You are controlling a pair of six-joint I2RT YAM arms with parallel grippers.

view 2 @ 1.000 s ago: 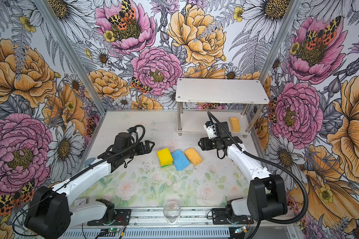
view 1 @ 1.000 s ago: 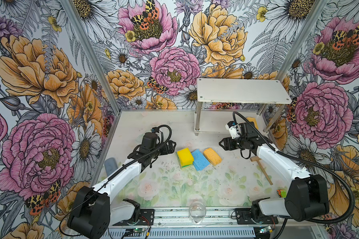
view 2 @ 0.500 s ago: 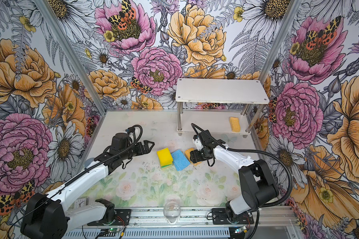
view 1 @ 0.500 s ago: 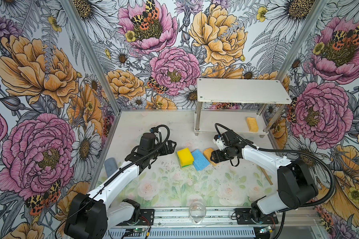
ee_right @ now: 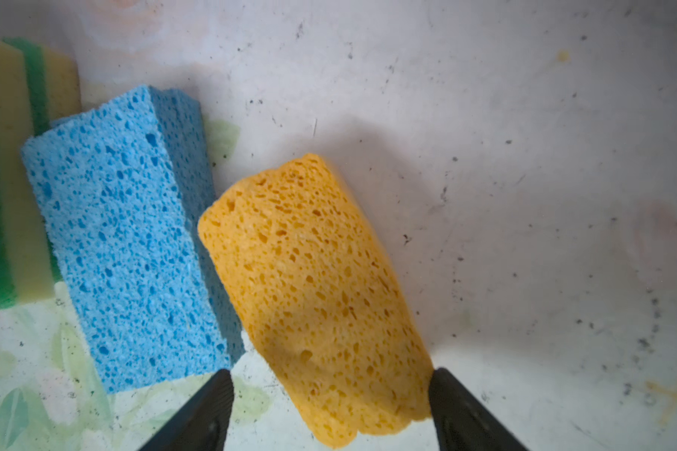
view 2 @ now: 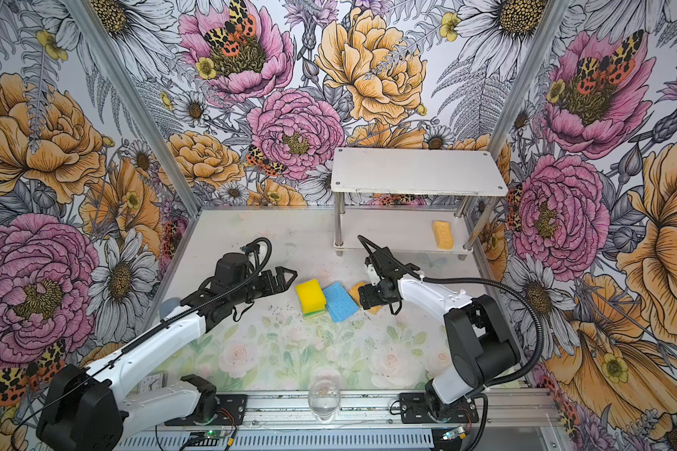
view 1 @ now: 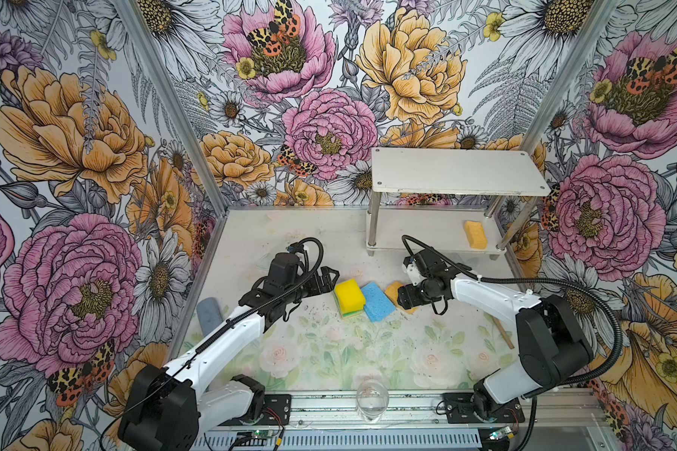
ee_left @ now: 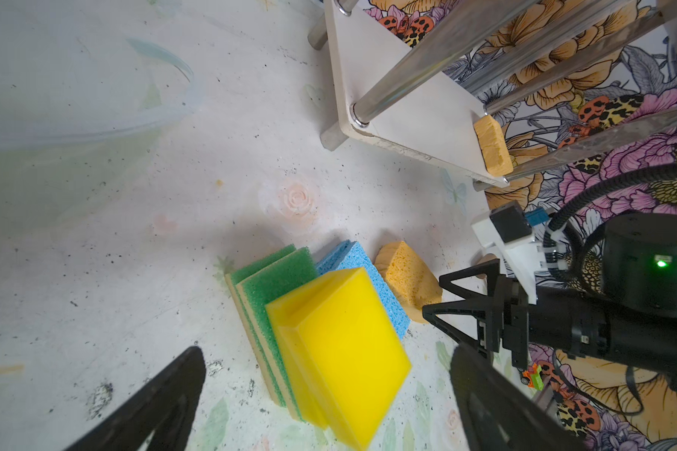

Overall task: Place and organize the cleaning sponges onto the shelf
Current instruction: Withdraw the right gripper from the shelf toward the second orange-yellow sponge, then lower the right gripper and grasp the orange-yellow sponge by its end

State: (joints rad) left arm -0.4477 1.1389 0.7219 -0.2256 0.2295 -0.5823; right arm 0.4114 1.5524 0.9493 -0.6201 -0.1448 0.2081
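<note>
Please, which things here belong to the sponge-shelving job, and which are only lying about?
Job: shelf; orange sponge on its lower board; orange sponge on table; blue sponges; yellow sponges; green-topped sponges.
Lying about: grey-blue cylinder; clear glass; wooden stick.

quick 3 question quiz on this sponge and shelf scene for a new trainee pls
1. True or false: a porous orange sponge lies on the lower board of the white two-tier metal-post shelf.
2. The open right gripper straddles: A the flat blue sponge, B the other porous orange sponge, C the clear glass?
3. Fill in: the thick bright yellow sponge blocks rest on the ___ sponges.
Key: 1 true. 2 B. 3 green-topped sponges.
</note>
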